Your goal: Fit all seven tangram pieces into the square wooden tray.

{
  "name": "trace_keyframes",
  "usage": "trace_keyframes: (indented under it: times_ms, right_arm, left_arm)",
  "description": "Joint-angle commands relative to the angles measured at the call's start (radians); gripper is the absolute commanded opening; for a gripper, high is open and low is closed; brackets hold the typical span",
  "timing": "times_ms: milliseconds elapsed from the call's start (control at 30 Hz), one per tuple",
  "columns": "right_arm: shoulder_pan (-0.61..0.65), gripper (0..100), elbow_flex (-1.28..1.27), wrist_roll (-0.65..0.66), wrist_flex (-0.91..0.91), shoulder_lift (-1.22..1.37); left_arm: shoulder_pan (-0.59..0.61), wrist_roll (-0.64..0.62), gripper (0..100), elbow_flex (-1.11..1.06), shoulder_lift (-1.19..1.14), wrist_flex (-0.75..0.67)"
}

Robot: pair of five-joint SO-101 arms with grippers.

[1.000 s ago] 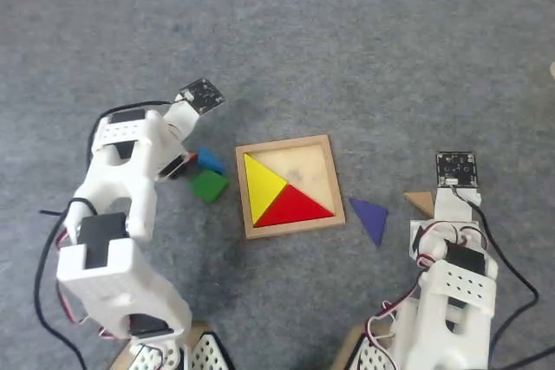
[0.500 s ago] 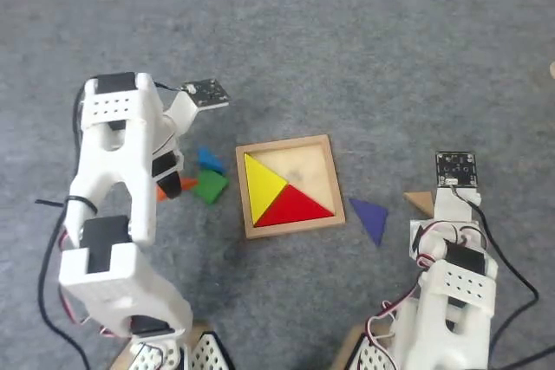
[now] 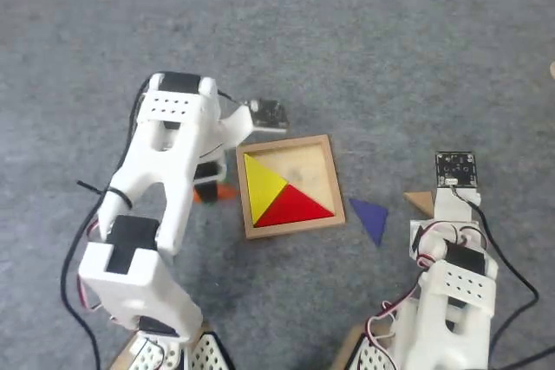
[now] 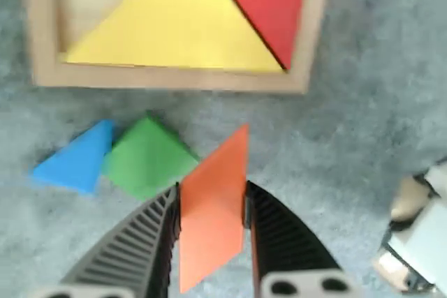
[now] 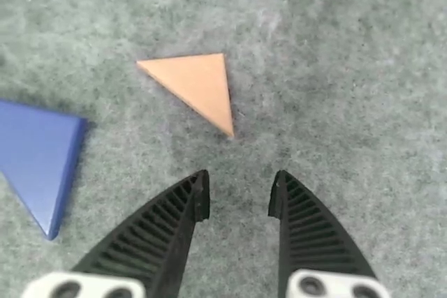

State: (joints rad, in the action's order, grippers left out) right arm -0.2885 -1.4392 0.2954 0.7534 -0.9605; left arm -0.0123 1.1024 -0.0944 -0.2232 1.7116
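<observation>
Fingers (image 4: 279, 232) of the left gripper (image 4: 211, 197) are closed on an orange piece (image 4: 213, 218), pinching it across its two long edges and holding it above the tabletop (image 3: 390, 67). It hangs just outside the tray (image 4: 174, 78), on the side where the yellow triangle (image 4: 174, 26) is seated with the red triangle (image 4: 269, 1) next to it. The other half of the tray floor is bare wood. A green piece (image 4: 147, 165) and a light blue piece (image 4: 73, 165) lie touching each other on the tabletop beside the held piece. The right gripper (image 5: 239, 186) rests with its fingers apart over the tabletop, near a tan triangle (image 5: 195, 85) and a dark blue triangle (image 5: 35, 158).

Likely faults: the orange piece is gripped on narrow edges, so it may twist or slip. If it is lowered too soon, a corner could catch the tray rim or land on the yellow triangle. If its slant does not match the free space, it will not seat flat.

Compared with one second earlier, the left arm has swung from the loose pieces toward the tray, carrying the orange piece. The right arm has not moved.
</observation>
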Motion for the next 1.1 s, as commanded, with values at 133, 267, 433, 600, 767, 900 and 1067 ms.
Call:
trace_keyframes:
  times_ms: [133,267,433,600,767,900,1067]
  right_arm:
    - [0.007,15.5,0.028,0.014,-0.019,-0.025]
    - [0.007,15.5,0.028,0.014,-0.019,-0.025]
    - [0.007,15.5,0.028,0.012,-0.019,-0.025]
    - [0.008,15.5,0.026,0.011,-0.019,-0.022]
    - [0.008,15.5,0.026,0.011,-0.019,-0.022]
    - [0.008,15.5,0.026,0.014,-0.019,-0.024]
    - [0.008,15.5,0.026,0.017,-0.016,-0.024]
  left_arm:
    - [0.098,0.06,1,-0.194,0.041,0.031]
    - [0.226,-0.195,2,-0.206,0.044,-0.212]
    - [0.334,-0.434,2,-0.509,0.219,-0.692]
    - [0.465,-0.767,5,-0.641,0.382,-0.758]
    - [0.488,-0.776,13,-0.533,0.325,-0.508]
    - [0.479,-0.741,16,-0.444,0.301,-0.431]
    - [0.477,-0.727,16,-0.361,0.302,-0.382]
